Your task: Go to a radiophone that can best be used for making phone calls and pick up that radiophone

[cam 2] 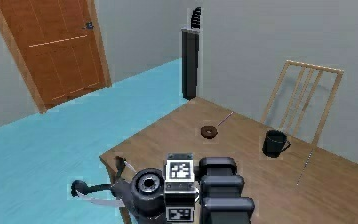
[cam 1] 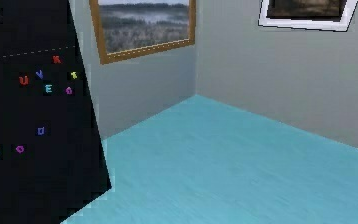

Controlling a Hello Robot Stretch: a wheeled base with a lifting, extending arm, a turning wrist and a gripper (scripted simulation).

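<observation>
A smooth wooden table (cam 2: 187, 150) carries a black cup (cam 2: 275, 143), a small brown disc (cam 2: 206, 131) and a thin stick (cam 2: 307, 160); I cannot tell whether any of these is the radiophone. The gripper (cam 2: 87, 188) is at the table's near corner, holding nothing, and the state of its fingers cannot be told. Open turquoise floor (cam 2: 47, 150) runs to a panelled door (cam 2: 62, 50). Ahead, a black fridge (cam 1: 37, 120) has coloured letter magnets (cam 1: 47, 82), which are readable.

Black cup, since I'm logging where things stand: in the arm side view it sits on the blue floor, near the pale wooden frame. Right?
Not quite. The arm side view shows the black cup on the brown wooden tabletop, not the blue floor; it is near the pale wooden frame.
</observation>
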